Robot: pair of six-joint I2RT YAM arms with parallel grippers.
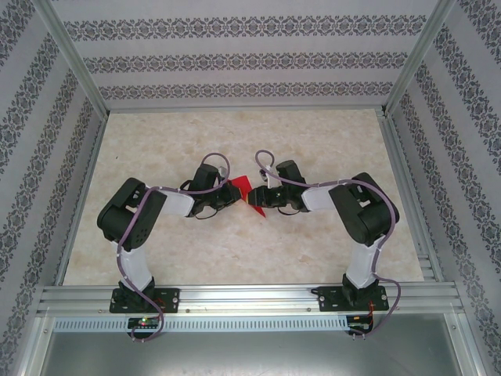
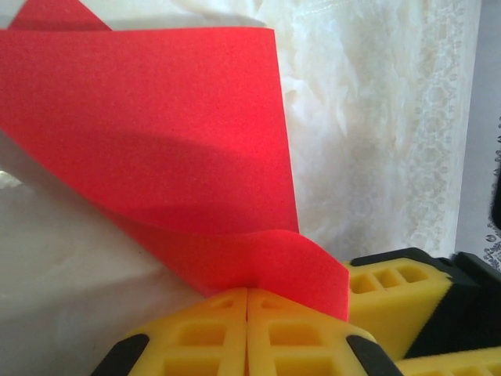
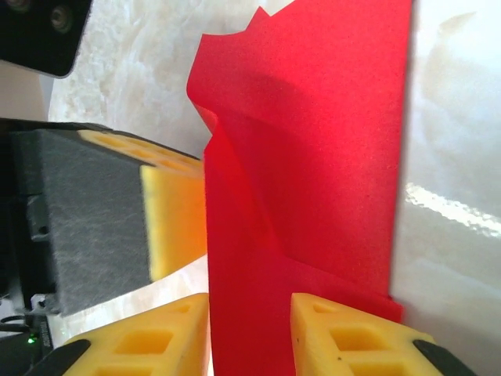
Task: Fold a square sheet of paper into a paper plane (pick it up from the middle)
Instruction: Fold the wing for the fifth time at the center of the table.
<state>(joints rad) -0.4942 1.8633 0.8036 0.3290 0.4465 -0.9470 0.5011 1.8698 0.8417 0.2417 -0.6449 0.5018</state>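
The red sheet of paper (image 1: 241,186) is held up off the table between the two arms, bent and lying in overlapping layers (image 3: 313,157). My left gripper (image 2: 247,294) is shut, and a lower edge of the red sheet (image 2: 156,133) is pinched between its yellow fingertips. My right gripper (image 3: 250,313) is open, and a strip of the paper runs down through the gap between its two yellow fingers. The grippers meet nearly tip to tip, left gripper (image 1: 232,196) and right gripper (image 1: 255,202). No slim dart shape is visible.
The marbled beige tabletop (image 1: 235,141) stretches behind and beside the arms. Patterned walls (image 1: 235,59) and metal posts enclose it, with an aluminium rail (image 1: 250,299) along the near edge. The right gripper's yellow finger (image 2: 391,290) sits close beside my left one.
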